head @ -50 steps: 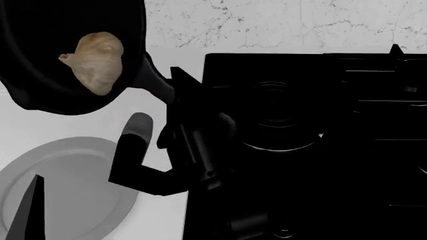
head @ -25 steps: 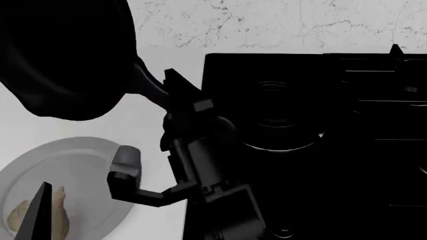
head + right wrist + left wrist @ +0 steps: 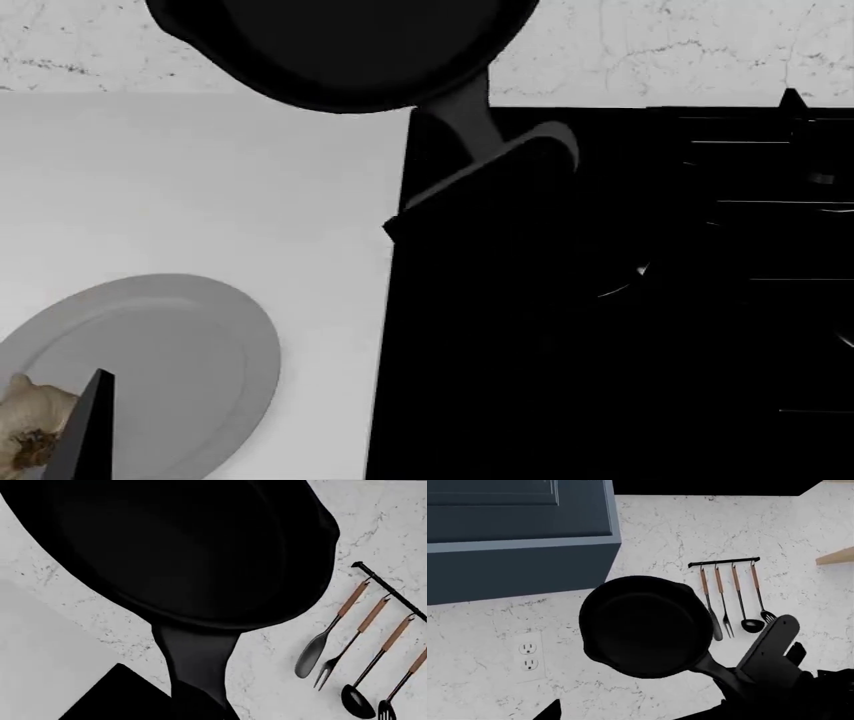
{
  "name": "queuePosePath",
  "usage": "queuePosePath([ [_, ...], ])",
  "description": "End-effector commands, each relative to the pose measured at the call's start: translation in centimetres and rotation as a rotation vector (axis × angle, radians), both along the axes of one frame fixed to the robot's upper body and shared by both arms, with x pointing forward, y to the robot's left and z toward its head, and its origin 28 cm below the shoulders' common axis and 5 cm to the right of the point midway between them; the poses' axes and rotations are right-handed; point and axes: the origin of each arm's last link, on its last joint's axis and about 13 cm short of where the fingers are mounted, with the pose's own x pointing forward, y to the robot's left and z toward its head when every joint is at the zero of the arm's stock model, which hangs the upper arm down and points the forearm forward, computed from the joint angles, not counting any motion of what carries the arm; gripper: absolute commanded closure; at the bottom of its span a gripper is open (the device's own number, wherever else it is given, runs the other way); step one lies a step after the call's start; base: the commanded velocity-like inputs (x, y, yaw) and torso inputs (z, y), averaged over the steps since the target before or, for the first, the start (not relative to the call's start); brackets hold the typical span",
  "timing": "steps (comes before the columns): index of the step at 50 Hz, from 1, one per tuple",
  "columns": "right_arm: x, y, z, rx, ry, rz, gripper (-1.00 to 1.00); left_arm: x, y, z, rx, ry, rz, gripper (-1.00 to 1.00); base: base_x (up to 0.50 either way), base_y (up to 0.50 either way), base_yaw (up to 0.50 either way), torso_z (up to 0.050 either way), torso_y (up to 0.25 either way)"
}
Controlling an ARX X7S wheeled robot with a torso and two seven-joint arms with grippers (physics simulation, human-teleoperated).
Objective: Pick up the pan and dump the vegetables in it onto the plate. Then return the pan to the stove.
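Note:
The black pan point(image 3: 340, 45) is empty and held in the air at the stove's back left corner. My right gripper point(image 3: 514, 160) is shut on its handle point(image 3: 197, 660); in the right wrist view the handle runs down into my right gripper point(image 3: 200, 711). The pan also shows in the left wrist view point(image 3: 644, 627). The beige vegetable point(image 3: 27, 432) lies on the grey plate point(image 3: 200, 340) at its left side. My left gripper point(image 3: 640, 715) is open and empty, its finger point(image 3: 87, 430) over the plate. The black stove point(image 3: 627, 300) fills the right.
White counter point(image 3: 200, 180) lies between the plate and the marble wall. A rail of several hanging utensils point(image 3: 727, 600) is on the wall, also in the right wrist view point(image 3: 363, 645). A wall socket point(image 3: 528, 656) and a blue cabinet point(image 3: 514, 530) are there too.
The vegetable has dropped out of the pan onto the plate. My right gripper has swung the empty pan right, from above the plate toward the stove.

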Motion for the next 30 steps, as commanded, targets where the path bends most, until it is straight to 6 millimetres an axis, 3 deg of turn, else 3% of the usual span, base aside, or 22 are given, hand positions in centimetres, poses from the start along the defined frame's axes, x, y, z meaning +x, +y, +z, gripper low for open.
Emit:
queuePosePath([
  [1,-1.5,-1.7,0.6,0.268,0.138,0.074,1.0,-0.1,-0.1,0.2,-0.031,0.005,-0.018,-1.0,0.0,0.0,0.0,0.0,0.0],
  [7,-3.0,-2.4,0.7,0.319,0.246,0.134,1.0,-0.1,-0.1,0.1,-0.029,0.006,-0.015,-1.0,0.0,0.0,0.0,0.0,0.002],
  [12,-4.3,-3.7,1.9,0.331,0.263,0.125,1.0,-0.2,0.0,0.1,-0.029,0.003,-0.011,-1.0,0.0,0.0,0.0,0.002,0.002],
  [17,-7.9,-4.2,3.9,0.307,0.273,0.085,1.0,-0.2,-0.2,-0.1,-0.027,0.006,-0.014,-1.0,0.0,0.0,0.0,0.0,0.002],
  [30,-10.2,-7.4,3.0,0.335,0.351,-0.038,1.0,-0.2,-0.2,-0.1,-0.029,0.009,-0.017,-1.0,0.0,0.0,0.0,0.0,0.002],
])
